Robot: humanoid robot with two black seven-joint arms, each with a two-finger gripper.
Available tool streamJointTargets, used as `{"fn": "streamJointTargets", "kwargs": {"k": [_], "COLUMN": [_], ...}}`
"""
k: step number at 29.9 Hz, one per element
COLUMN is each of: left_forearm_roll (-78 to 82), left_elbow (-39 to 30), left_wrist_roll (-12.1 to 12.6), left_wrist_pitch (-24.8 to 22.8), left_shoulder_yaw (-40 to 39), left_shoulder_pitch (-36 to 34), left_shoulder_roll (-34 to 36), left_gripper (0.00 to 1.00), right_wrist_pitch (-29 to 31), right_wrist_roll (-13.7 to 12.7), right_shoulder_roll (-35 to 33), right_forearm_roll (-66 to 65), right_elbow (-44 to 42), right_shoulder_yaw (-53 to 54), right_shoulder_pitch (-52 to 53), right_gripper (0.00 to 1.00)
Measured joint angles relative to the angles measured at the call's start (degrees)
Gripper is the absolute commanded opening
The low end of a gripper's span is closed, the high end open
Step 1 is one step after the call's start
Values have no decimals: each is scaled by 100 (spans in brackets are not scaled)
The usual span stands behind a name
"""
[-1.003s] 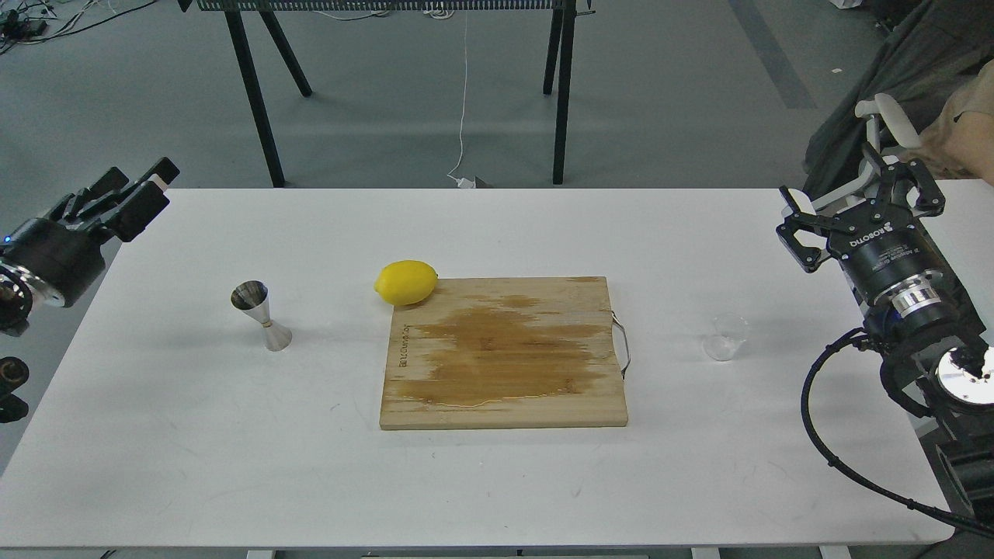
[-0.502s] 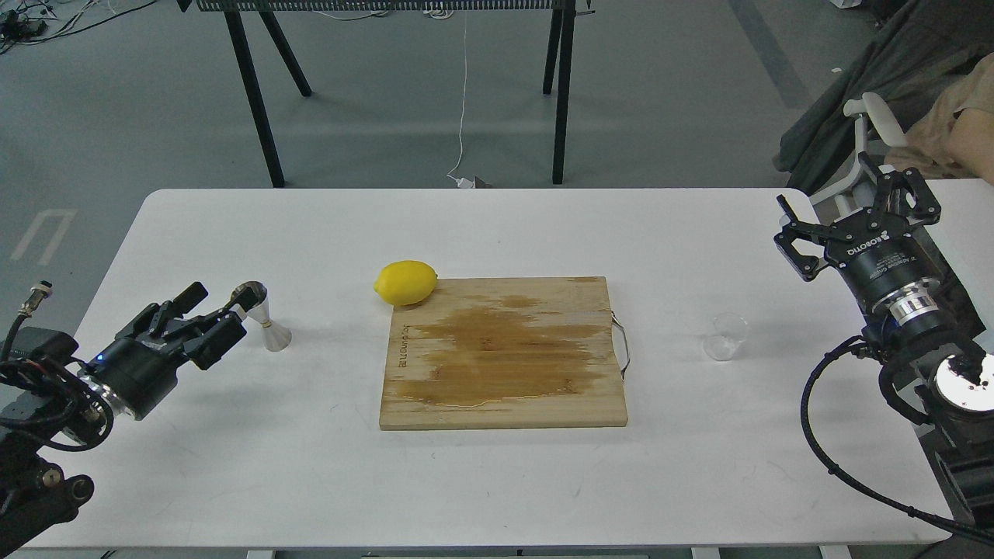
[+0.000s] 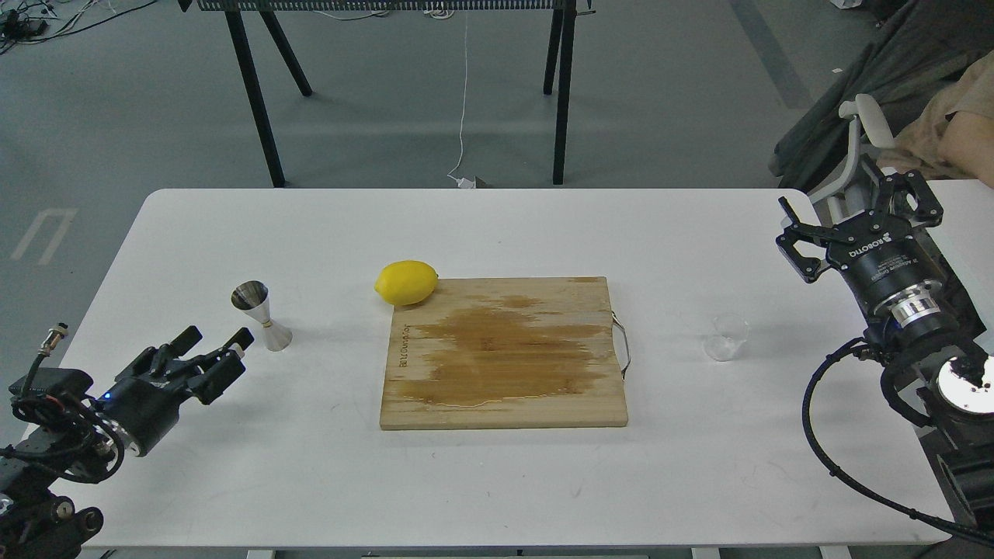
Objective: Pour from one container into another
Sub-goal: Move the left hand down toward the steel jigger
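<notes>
Head view: the left gripper [image 3: 213, 341] has dropped back toward the near left corner of the table [image 3: 497, 481] since half a second ago, when its tips overlapped the jigger [image 3: 260, 315]. Now the jigger stands clear, upright, just beyond and slightly right of the fingertips, not touched. The left jaws are spread, nothing between them.

The right gripper [image 3: 858, 208] has barely shifted; it hangs at the far right table edge, fingers parted and empty. "ROBOTIQ" reads upside down on its body.

The clear cup [image 3: 726, 336] sits upright on the table, nearer the camera and to the left of the right gripper, well apart from it.

Between the grippers lies the wooden board [image 3: 505, 353], with a dark wet stain and small burned lettering along its left edge, too fine to read. A lemon [image 3: 406, 282] touches its far left corner.
</notes>
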Motion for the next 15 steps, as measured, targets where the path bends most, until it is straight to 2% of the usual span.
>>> {"fn": "streamJointTargets", "kwargs": {"k": [15], "left_forearm_roll": [180], "left_elbow": [1100], "left_wrist_roll": [1], "left_wrist_pitch": [0], "left_shoulder_yaw": [16], "left_shoulder_pitch": [-362], "left_shoulder_roll": [-746], "left_gripper": [99], "right_wrist_pitch": [0], "right_wrist_roll": [0], "right_shoulder_roll": [-32], "right_forearm_roll": [0], "right_elbow": [16], "right_shoulder_yaw": [22], "right_shoulder_pitch": [-39], "right_gripper": [99]}}
